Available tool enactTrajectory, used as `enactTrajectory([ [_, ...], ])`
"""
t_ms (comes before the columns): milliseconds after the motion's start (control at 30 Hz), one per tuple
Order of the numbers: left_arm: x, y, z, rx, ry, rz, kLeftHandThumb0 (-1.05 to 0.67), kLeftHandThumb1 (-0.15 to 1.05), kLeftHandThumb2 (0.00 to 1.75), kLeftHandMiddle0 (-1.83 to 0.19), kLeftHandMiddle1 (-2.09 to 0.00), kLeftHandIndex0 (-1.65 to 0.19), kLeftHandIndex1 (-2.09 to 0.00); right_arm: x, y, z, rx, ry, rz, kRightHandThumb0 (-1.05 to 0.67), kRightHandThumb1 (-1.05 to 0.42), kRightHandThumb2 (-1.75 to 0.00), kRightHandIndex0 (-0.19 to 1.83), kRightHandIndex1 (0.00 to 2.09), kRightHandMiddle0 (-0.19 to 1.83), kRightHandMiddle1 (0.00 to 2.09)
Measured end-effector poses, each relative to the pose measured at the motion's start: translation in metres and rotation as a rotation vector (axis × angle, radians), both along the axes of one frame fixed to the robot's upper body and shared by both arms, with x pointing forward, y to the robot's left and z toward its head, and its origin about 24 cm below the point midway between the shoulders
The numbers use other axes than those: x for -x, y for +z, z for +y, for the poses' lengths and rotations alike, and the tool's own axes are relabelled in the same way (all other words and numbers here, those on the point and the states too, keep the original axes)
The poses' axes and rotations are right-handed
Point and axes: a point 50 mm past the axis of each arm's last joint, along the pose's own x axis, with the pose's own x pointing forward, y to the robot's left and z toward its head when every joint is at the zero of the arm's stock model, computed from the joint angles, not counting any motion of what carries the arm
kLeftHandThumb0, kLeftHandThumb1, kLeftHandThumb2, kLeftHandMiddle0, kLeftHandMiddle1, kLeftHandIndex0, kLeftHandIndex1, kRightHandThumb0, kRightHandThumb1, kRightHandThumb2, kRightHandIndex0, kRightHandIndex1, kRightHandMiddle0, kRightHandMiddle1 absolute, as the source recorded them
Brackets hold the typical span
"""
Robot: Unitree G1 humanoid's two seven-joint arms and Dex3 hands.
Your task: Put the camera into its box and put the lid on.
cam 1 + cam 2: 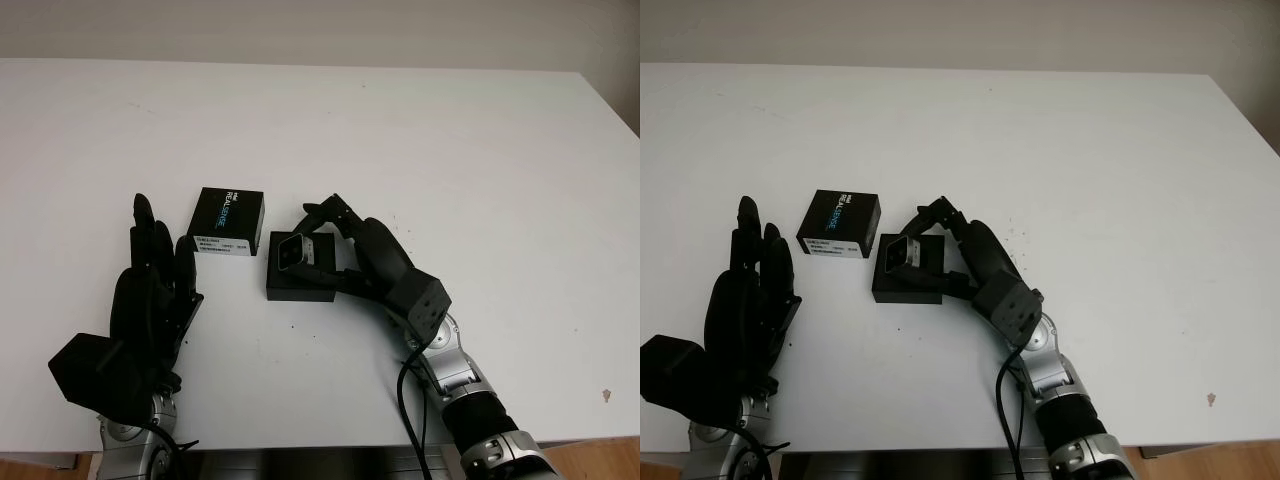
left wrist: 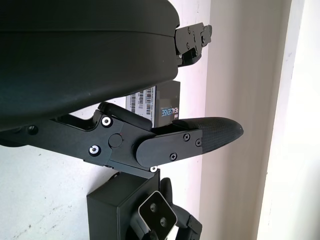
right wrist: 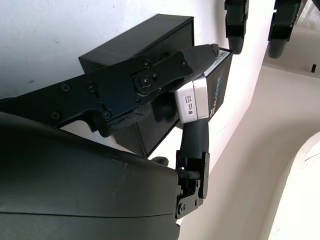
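The camera (image 1: 293, 252) was a small silver-faced block, rigid and probably dense for its bulk, with smooth metal sides that looked likely to slip under hard fingertips. Its lens face seemed the fragile part, so the sensible hold was across the narrow side walls, lenses left untouched — which is roughly how it was being held. The right hand (image 1: 345, 250) had its fingers closed on the camera, one finger (image 3: 165, 75) running along its side and another curling beneath. The camera sat tilted over the open black box (image 1: 300, 278), its lower end at or just inside the cavity; whether it touched the bottom could not be told. The right arm came in from the near right, forearm angled toward the centre of the table (image 1: 450, 150), wrist bent so the palm faced left over the box.

The lid (image 1: 229, 221) — a black piece printed with a brand name and a barcode label — lay flat just beside the box, on its left, apart from it. It looked light and stiff, best taken by its opposite edges.

The left hand (image 1: 150, 290) was open at the near left, fingers pointing away from the robot, holding nothing, with its fingertips near the lid but not touching it.
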Motion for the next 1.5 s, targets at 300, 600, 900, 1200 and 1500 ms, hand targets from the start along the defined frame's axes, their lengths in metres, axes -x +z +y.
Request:
enactTrajectory([
  [300, 0.000, 0.000, 0.000, 0.000, 0.002, 0.000, -0.66, 1.05, 0.58, 0.19, -0.03, 0.19, -0.02, 0.004, 0.000, 0.000, 0.100, 0.016, 0.003, -0.55, -1.03, -0.06, -0.07, 0.19, -0.04, 1.00],
  [600, 0.000, 0.000, 0.001, -0.002, 0.004, 0.000, -0.67, 1.05, 0.57, 0.19, -0.03, 0.19, -0.02, 0.014, 0.007, -0.005, 0.244, 0.015, -0.094, -0.57, -1.00, -0.05, -0.19, 0.01, -0.08, 0.39],
  [900, 0.000, 0.000, 0.002, -0.001, 0.003, -0.001, -0.66, 1.05, 0.59, 0.19, -0.02, 0.19, -0.01, 0.021, 0.011, -0.007, 0.281, 0.037, -0.134, -0.59, -0.99, -0.05, -0.19, 0.00, -0.11, 0.28],
  [1200, 0.002, -0.001, 0.002, -0.003, 0.003, 0.006, -0.65, 1.05, 0.59, 0.19, -0.03, 0.19, -0.02, 0.027, 0.024, -0.014, 0.452, 0.022, -0.303, -0.70, -1.05, -0.28, -0.15, 0.04, -0.12, 0.15],
  [1500, 0.002, -0.001, 0.002, -0.004, 0.005, 0.007, -0.66, 1.05, 0.58, 0.19, -0.03, 0.19, -0.02, 0.040, 0.037, -0.027, 0.662, 0.065, -0.554, -0.77, -1.05, -0.60, -0.14, 0.06, -0.08, 0.11],
])
